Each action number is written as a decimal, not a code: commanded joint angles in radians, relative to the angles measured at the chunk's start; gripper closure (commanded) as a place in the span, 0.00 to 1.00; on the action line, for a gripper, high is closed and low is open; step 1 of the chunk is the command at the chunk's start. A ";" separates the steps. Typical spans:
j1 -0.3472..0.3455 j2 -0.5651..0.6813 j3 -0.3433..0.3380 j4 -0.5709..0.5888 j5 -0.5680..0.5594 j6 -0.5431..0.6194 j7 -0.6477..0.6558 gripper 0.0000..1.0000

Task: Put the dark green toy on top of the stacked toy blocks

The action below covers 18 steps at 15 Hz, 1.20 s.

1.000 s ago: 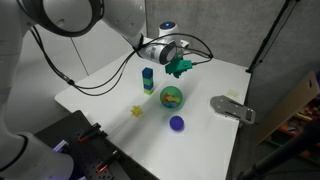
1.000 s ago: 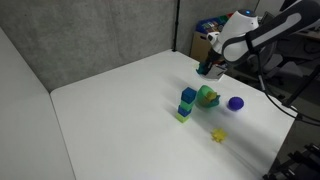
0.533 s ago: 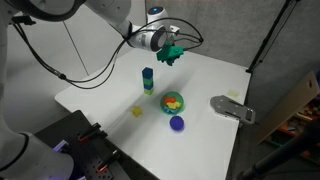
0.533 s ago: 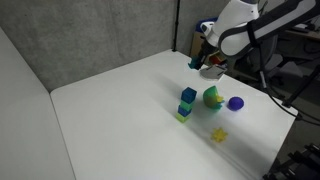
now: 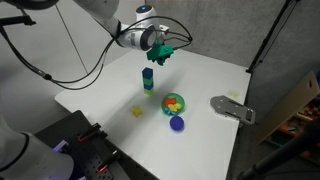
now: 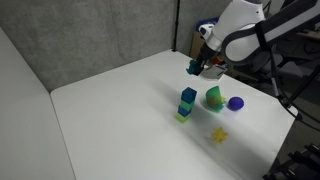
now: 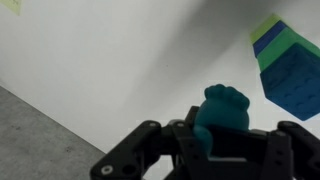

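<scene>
My gripper point(image 5: 160, 52) is shut on the dark green toy point(image 7: 220, 110), a lumpy teal piece held between the fingers. It hangs in the air above the table, just above and slightly beside the stacked toy blocks point(image 5: 148, 80), a blue block over a green one. In an exterior view the gripper point(image 6: 195, 68) sits up and behind the stack point(image 6: 187, 103). In the wrist view the stack point(image 7: 287, 70) shows at the upper right, off to the side of the toy. The toy does not touch the stack.
A light green bowl point(image 5: 173, 101) with coloured pieces stands near the stack, also in an exterior view point(image 6: 212, 97). A purple ball point(image 5: 177, 124), a small yellow toy point(image 5: 137, 111) and a grey tool point(image 5: 232, 108) lie on the white table point(image 5: 210, 75).
My gripper has carried the dark green toy from beside the bowl up and across toward the stacked blocks, and now hangs nearly over them.
</scene>
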 commanded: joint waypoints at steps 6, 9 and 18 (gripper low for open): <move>0.018 -0.082 0.017 -0.159 -0.049 0.115 0.044 0.97; 0.044 -0.088 -0.009 -0.187 -0.097 0.160 0.067 0.97; 0.097 -0.080 -0.049 -0.228 -0.179 0.220 0.120 0.97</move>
